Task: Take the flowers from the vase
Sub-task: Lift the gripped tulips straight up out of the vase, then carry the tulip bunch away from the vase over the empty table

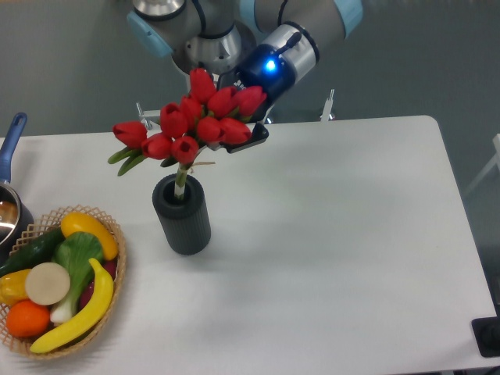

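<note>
— Where's the vase (182, 215) standing?

— On the table (336, 258), left of its middle, about halfway back. The flowers (191, 121) sit in it, stems down in its mouth, heads spreading wider than the vase and leaning back.

— And the arm?

— Behind the table, coming down from above. The gripper (251, 129) is at the right side of the bunch, right against the heads; I can't tell from here whether it's touching them.

— Anything else?

— A wicker basket (117, 269) of fruit and vegetables at the front left corner, just left of the vase and apart from it. Behind the basket, at the left edge, a pot (9, 207) with its handle pointing back.
</note>
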Controlling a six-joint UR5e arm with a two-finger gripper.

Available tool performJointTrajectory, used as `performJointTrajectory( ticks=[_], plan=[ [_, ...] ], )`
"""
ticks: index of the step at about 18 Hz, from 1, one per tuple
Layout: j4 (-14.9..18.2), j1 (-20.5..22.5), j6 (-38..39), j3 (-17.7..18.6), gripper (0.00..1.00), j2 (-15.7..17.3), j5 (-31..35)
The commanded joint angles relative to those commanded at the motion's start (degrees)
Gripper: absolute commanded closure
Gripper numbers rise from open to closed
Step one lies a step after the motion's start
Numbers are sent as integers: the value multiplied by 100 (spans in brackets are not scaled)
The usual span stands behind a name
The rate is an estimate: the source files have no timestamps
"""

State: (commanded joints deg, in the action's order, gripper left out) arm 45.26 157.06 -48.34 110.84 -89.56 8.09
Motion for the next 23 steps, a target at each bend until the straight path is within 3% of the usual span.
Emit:
performJointTrajectory(
  ticks=[3,9,10,14,20,23],
  plan=[
    [-9,202,-96,-228,99,-70,9],
    [-61,413,-561,-861,99,-597,131],
    [-53,413,-623,-923,99,-624,471],
    [-62,396,-825,-959,99,-572,3087],
    [-44,378,-1388,-1011,97,-843,4322],
    [-9,282,-1687,-1379,96,-1195,4964]
  ],
)
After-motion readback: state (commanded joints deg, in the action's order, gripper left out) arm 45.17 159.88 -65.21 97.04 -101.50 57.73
